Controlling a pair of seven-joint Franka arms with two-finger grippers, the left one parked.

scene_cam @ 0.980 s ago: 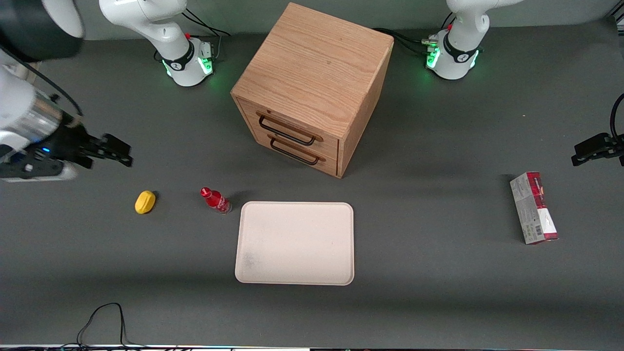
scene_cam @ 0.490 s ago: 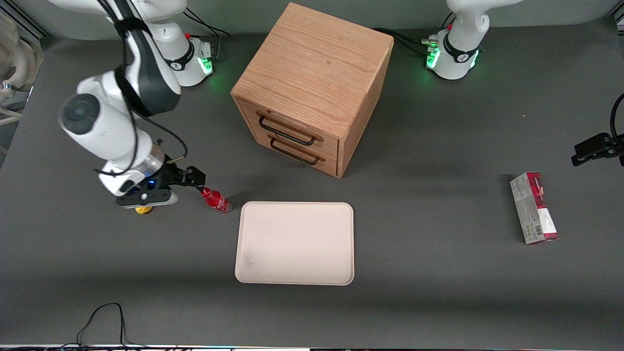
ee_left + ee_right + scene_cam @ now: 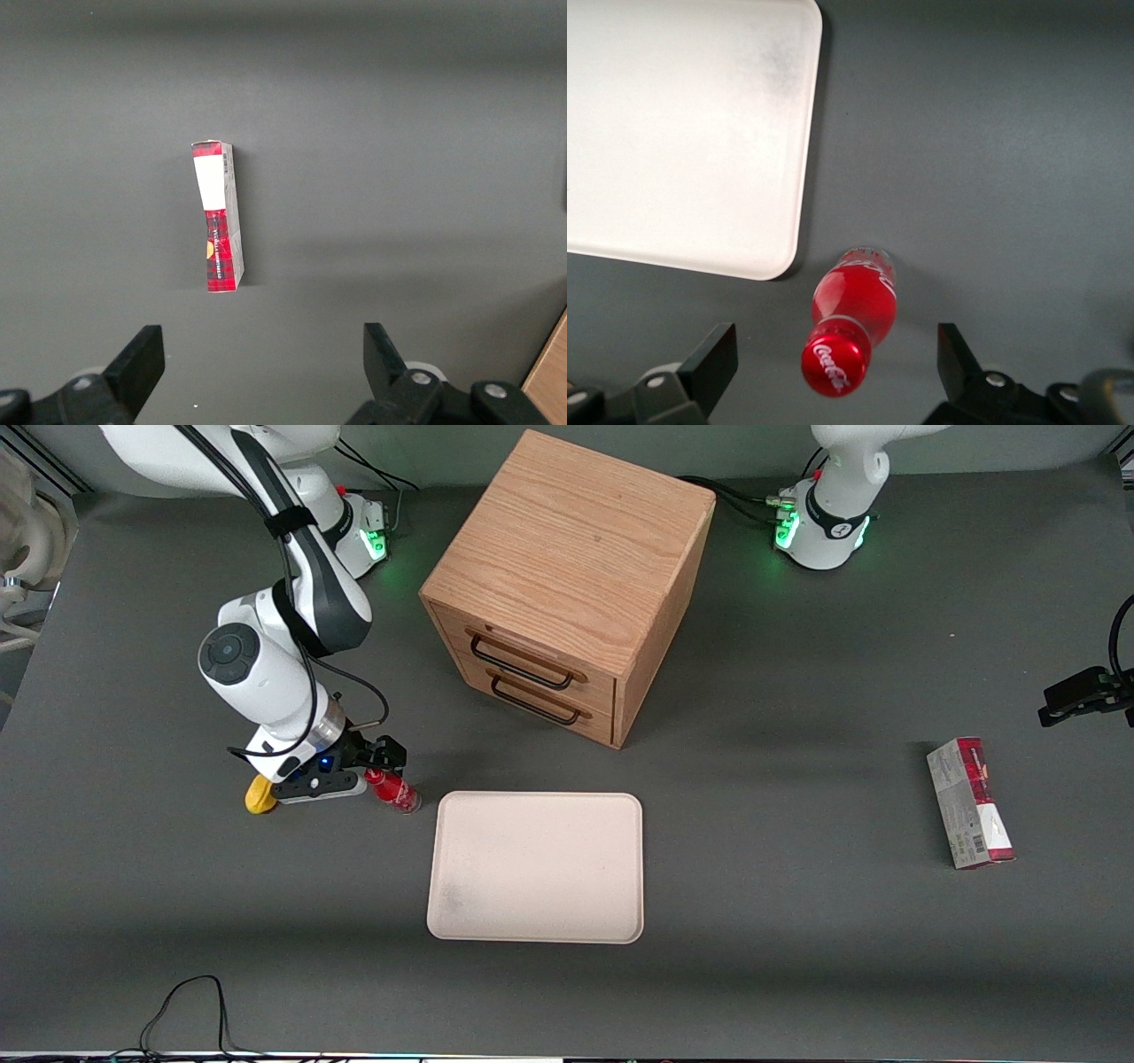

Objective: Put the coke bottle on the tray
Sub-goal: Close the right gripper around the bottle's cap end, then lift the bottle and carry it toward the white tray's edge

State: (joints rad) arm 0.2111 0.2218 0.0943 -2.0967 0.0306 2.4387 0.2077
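The small coke bottle with red cap, red label and clear base [image 3: 391, 788] stands upright on the dark grey table [image 3: 797, 921], just beside the corner of the large flat cream-pink tray [image 3: 535, 866] that lies toward the working arm's end and farther from the front camera. It is close to the tray's rim but apart from it, not on it.

The right arm's gripper [image 3: 383, 755] hangs directly over the bottle with its fingers spread wide and nothing between them. The bottle's long axis is vertical, pointing up toward the gripper, so the coming move is judged to be a straight descent until the fingers bracket the neck or body, then a closing.

The right wrist view shows what the front view hides: the red cap [image 3: 835, 364] sits between the two spread fingertips [image 3: 719, 356], roughly centred, and a strip of table separates bottle and tray [image 3: 673, 133]. The front view alone shows a small yellow lemon-like thing [image 3: 257, 794] beside the gripper, away from the tray.
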